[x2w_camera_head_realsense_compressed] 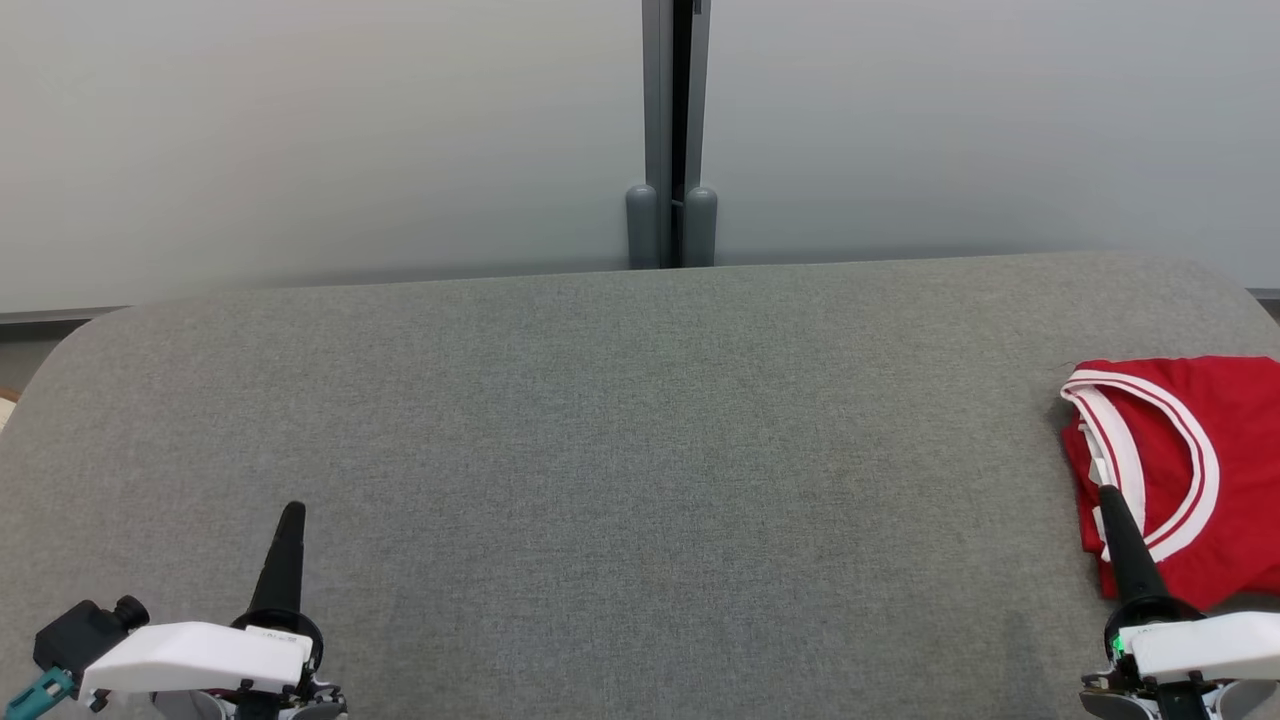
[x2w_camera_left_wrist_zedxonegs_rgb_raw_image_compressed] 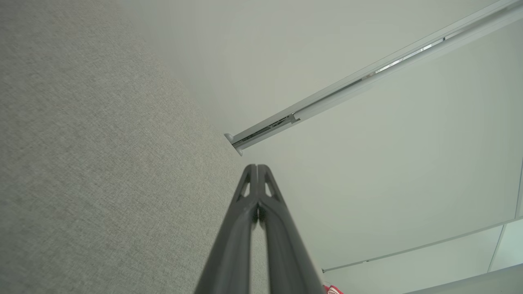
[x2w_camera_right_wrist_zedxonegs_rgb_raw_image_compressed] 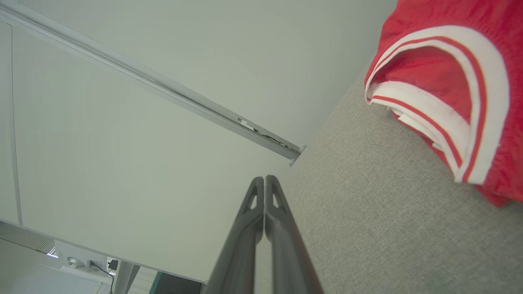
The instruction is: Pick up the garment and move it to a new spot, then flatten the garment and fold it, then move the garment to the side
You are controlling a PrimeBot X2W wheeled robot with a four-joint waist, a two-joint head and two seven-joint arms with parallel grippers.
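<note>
Lying folded on the bench (x2w_camera_head_realsense_compressed: pixel 640 450) is one red jersey (x2w_camera_head_realsense_compressed: pixel 1235 450); left tool (x2w_camera_head_realsense_compressed: pixel 292 510) and right tool (x2w_camera_head_realsense_compressed: pixel 1107 493) both clenched, empty.

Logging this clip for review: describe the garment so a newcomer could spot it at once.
On the wide grey fabric-covered table, look to its far right edge, beside the right gripper. The garment lies folded there: bright red with white-banded trim, against plain grey all around.

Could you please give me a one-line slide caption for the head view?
Red garment lies at the grey surface's right side; left gripper and right gripper shut and empty.
</note>
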